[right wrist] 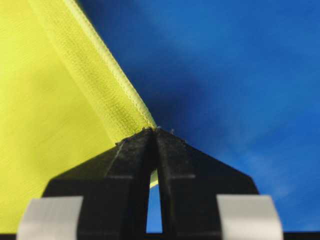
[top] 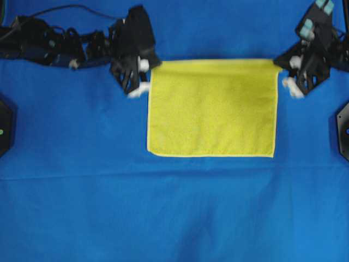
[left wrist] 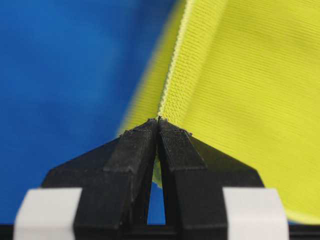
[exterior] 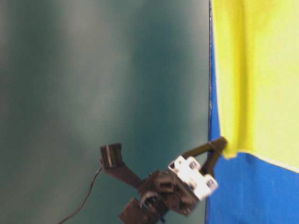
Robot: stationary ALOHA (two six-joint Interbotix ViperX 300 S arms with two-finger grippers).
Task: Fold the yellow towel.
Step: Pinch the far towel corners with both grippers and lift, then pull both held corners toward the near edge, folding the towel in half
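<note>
On the worktop, which is covered by a bright blue cloth, the bright yellow, square microfibre towel is seen as a rectangle wider than it is deep, which suggests that a first fold is in hand or nearly made; whether the far half is already laid down or is held up off the cloth cannot be told from overhead. In the table-level view yellow fabric is shown hanging or draped with one corner pinched, so the fold is judged not yet released. A further fold, and the letting go of both corners, would seem to be left.

At the towel's far left corner the black left gripper is placed, and in its wrist view the fingers are pressed together on the paler stitched hem, with only a sliver of gap below the tips. The towel is spread away from them to the right.

At the towel's far right corner the black right gripper is set, its fingers likewise closed tight on the hem, the cloth stretching off to the left. The near edge is lying flat, well apart from both grippers.
</note>
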